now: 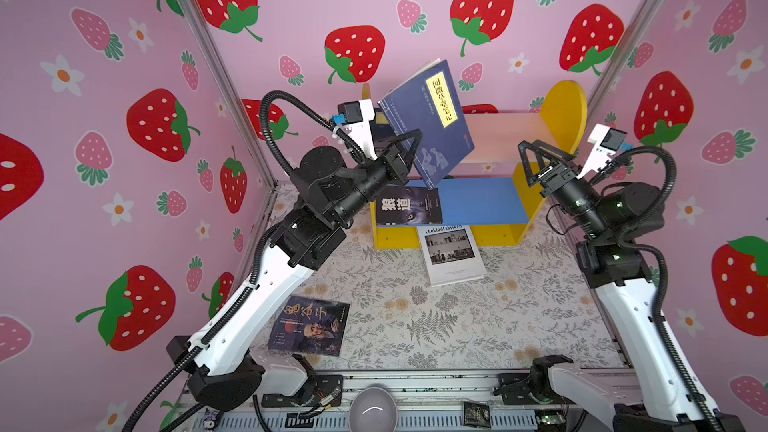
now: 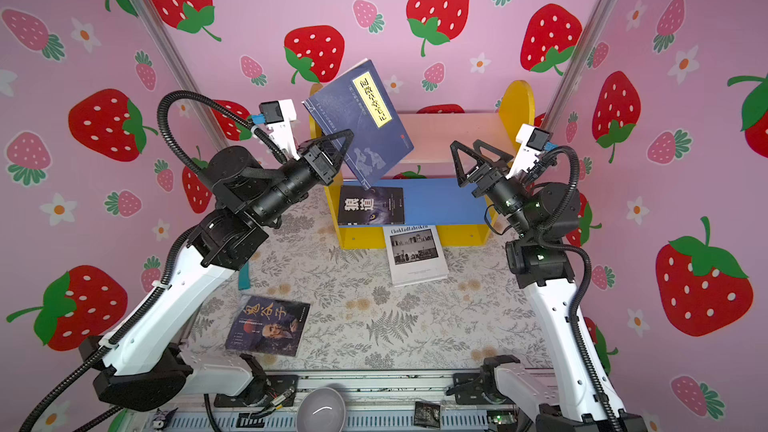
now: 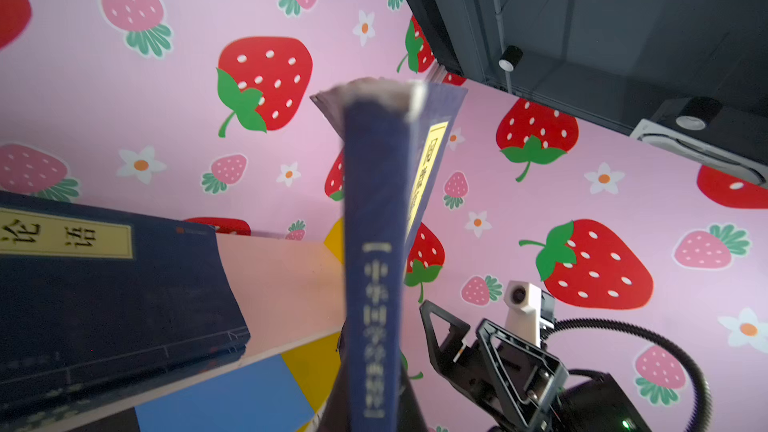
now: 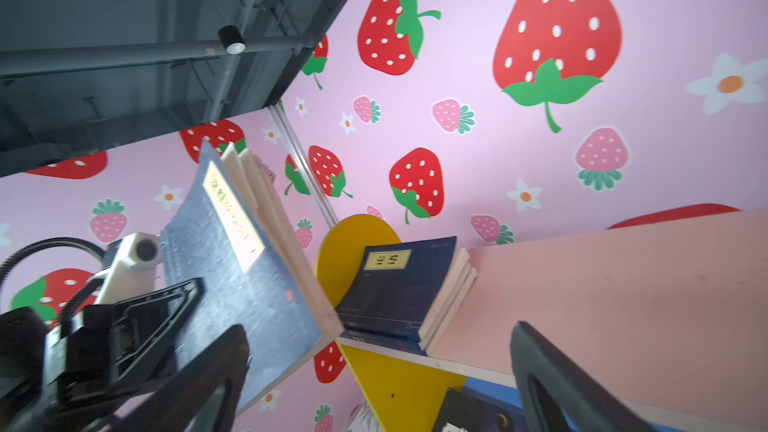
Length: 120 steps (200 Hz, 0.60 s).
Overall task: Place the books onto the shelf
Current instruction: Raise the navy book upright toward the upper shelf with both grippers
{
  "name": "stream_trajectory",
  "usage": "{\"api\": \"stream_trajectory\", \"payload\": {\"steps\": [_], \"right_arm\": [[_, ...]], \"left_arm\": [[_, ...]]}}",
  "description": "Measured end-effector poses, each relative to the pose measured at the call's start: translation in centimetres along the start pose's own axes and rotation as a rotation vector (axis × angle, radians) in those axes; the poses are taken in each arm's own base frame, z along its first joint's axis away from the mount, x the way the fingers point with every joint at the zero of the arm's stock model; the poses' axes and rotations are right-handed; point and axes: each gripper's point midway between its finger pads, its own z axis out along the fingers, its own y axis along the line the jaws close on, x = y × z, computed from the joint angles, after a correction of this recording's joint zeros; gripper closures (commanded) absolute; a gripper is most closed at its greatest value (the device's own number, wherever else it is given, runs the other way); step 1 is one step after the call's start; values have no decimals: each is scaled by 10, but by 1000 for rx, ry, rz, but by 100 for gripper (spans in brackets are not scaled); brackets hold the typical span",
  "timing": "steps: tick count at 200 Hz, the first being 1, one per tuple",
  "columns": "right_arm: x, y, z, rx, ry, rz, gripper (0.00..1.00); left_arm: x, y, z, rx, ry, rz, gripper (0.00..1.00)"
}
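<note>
— Pink strawberry wallpaper (image 1: pixel 374 6) boxes in a fern-print tabletop (image 1: pixel 415 317). Where is the work, in both top views?

— Up at the shelf (image 1: pixel 565 110). The left gripper (image 1: pixel 409 147) is clamped on a navy book (image 1: pixel 432 118) near the spine's lower end and holds it tilted in the air above the boards. The right gripper (image 1: pixel 540 151) hangs spread wide and empty by the right panel. The wolf-eye book (image 1: pixel 409 205) lies on the blue lower board (image 1: pixel 482 201). "Chokladfabriken" (image 1: pixel 451 255) and the old-man portrait book (image 1: pixel 309 326) lie on the tabletop.

— Left wrist view?

— The spine faces the camera, with the pages fanned at the far end. A stack of navy books (image 3: pixel 104 292) lies on the pink upper board (image 3: pixel 282 280), and there is bare board beside it.

— Right wrist view?

— That stack sits against the yellow side panel (image 4: pixel 353 251). The held book hangs close by, not touching it.

— So how should it be set down?

— I'd level the cover first and lower it squarely onto the stack. I'd let go only once it rests, because a grip at one end lets loose pages sag and snag.
</note>
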Motion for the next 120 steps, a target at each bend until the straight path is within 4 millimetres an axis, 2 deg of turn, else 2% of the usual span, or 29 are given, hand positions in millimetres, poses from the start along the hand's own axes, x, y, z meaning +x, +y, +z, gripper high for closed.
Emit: {"api": "stream_trajectory", "payload": {"steps": [13,32,50,68,90,105,120], "right_arm": [[12,16,13,-90,23,36,0],[42,33,34,-201,92,103,0],[73,37,52,-253,155,167,0],[94,36,64,-270,196,218,1],[103,38,76,-294,211,264,4],[103,41,81,-315,207,288,5],[98,45,84,-336,195,308,11]], "left_arm": [[-9,10,4,-23,-40,-5,100],[-18,25,12,-46,-92,-39,100],[-22,32,19,-48,-124,-73,100],[-24,36,23,-39,-149,-121,100],[-23,38,24,-19,-164,-187,100],[-19,40,25,-2,-169,-230,100],[-11,43,27,4,-158,-272,100]]}}
